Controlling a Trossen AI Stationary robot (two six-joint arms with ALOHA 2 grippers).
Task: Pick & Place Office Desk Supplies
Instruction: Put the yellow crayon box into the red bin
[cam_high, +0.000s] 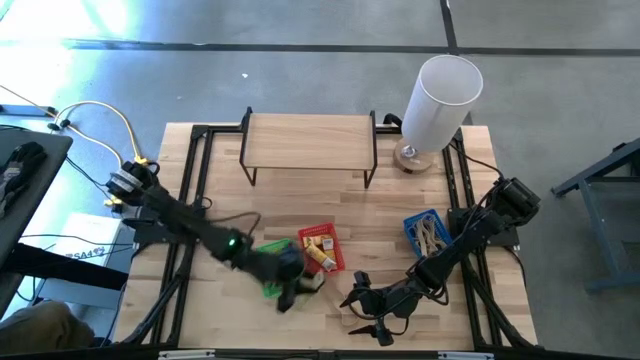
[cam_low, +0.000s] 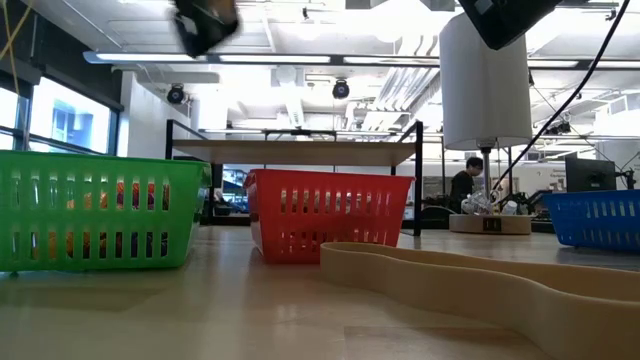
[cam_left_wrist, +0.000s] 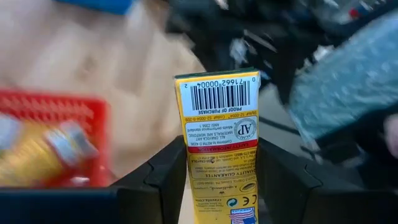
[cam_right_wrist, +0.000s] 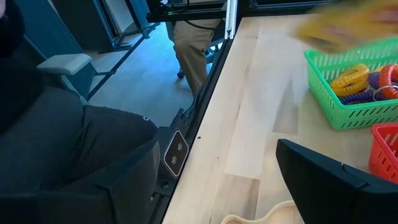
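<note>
1. The left pincer (cam_left_wrist: 221, 180) is being seen closed on a yellow crayon box (cam_left_wrist: 219, 143), barcode end sticking out beyond the fingers; in the high view it is hanging at about 6 o'clock on the surface (cam_high: 200, 200), just at the 7 o'clock side of the red basket (cam_high: 322, 248).
2. The green basket (cam_right_wrist: 354, 87) is being shown, in the right wrist view, already holding coloured rings (cam_right_wrist: 364, 84); the red basket is carrying similar yellow packets.
3. For the step in hand, judged to be delivery of the box, the box is best being carried level over the red basket's middle and let go low, so that the rim is not being clipped.
4. The right pincer (cam_high: 368, 308) is waiting at about 5 o'clock, its jaws being held wide with nothing between them.
5. The blue basket (cam_high: 425, 232) sits at 3 o'clock.
6. A tan rubber band (cam_low: 480, 280) lying close on the surface is being shown plainly only by the low view; the box's print only by the left wrist view.
</note>
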